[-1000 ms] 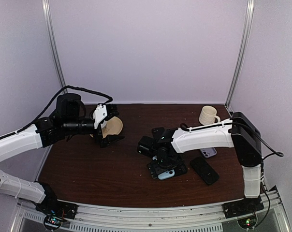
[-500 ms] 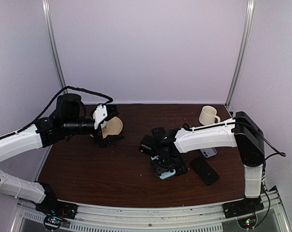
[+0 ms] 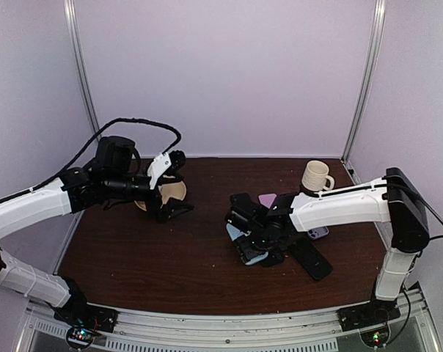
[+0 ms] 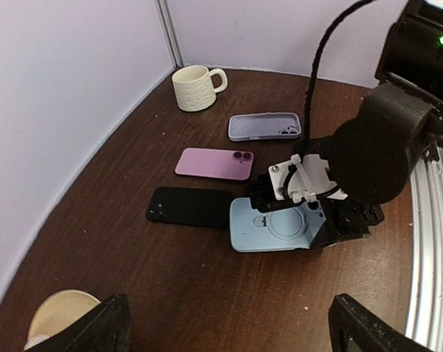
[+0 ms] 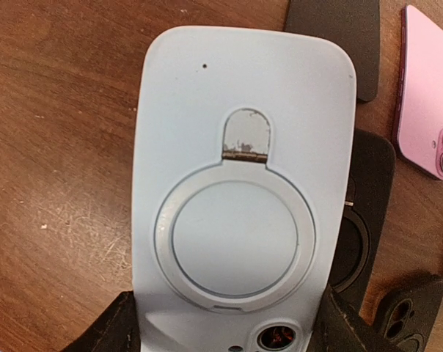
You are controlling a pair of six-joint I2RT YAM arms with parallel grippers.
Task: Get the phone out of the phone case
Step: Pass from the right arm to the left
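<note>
Half-closed right claw (image 5: 227,299) grips blue phone case (image 5: 240,183) (ring up) beside pink phone (image 5: 427,95); left claw (image 4: 227,308) gapes empty.

Top cam: high at the near side, looks down & fwd over the whole table (image 3: 148,264). Left wrist cam: well back from the right gripper (image 4: 309,216), facing it across the table. Right wrist cam: v. close, straight down on the blue phone case (image 5: 236,147) between that gripper's fingers. All 3 views share that case.
</note>
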